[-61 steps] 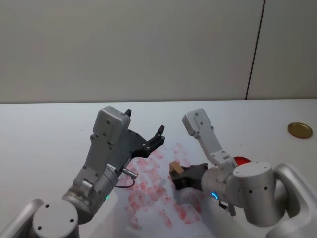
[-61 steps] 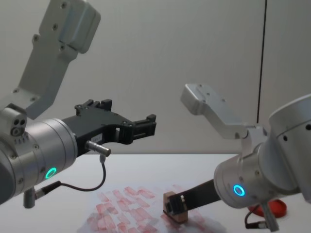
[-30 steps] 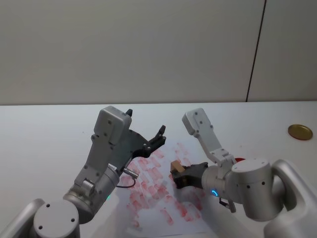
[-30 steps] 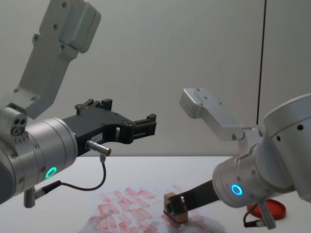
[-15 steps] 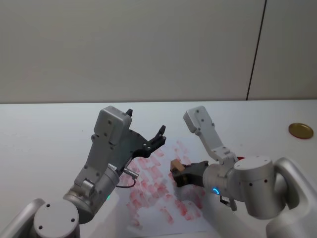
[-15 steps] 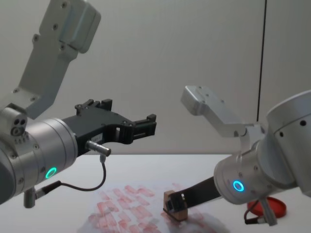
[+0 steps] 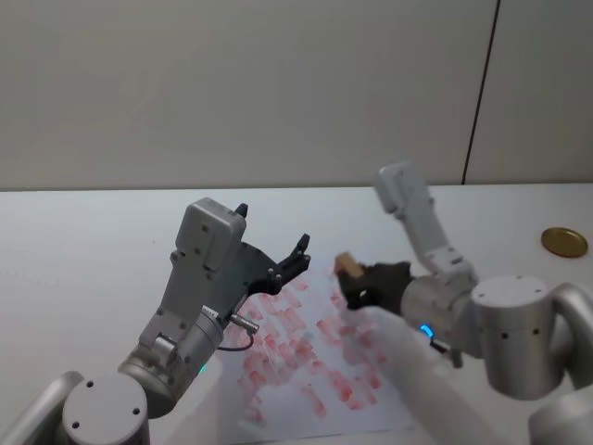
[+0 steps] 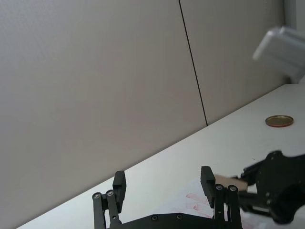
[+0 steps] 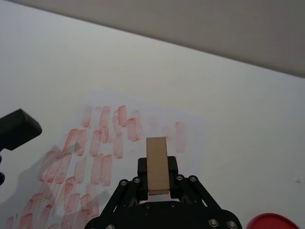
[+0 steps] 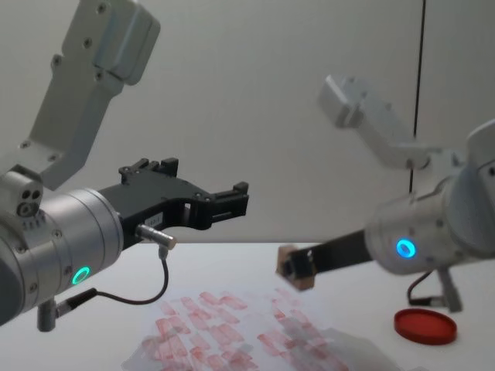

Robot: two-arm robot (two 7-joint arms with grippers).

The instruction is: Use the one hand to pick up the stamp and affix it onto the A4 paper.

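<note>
Stamp (image 7: 347,265) — head view: right gripper (image 7: 356,280) is pinching it, hovering off A4 paper (image 7: 315,371) at approx 2 o'clock from centre. Chest view: stamp is hanging clear above the sheet. R wrist view: long axis is running w/ the prints. Left gripper (image 7: 278,252) is idling, spread.

The red ink pad (image 9: 273,222) is cut off at the edge.

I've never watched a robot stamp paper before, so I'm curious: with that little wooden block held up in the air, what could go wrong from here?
The right gripper holds the stamp by only the end nearer the wrist, above the A4 paper, so it might slip or tilt when pressed.

The sheet is already crowded with red prints, so a new one may overlap.

The left gripper hangs open over the paper close by; the arms might bump.
</note>
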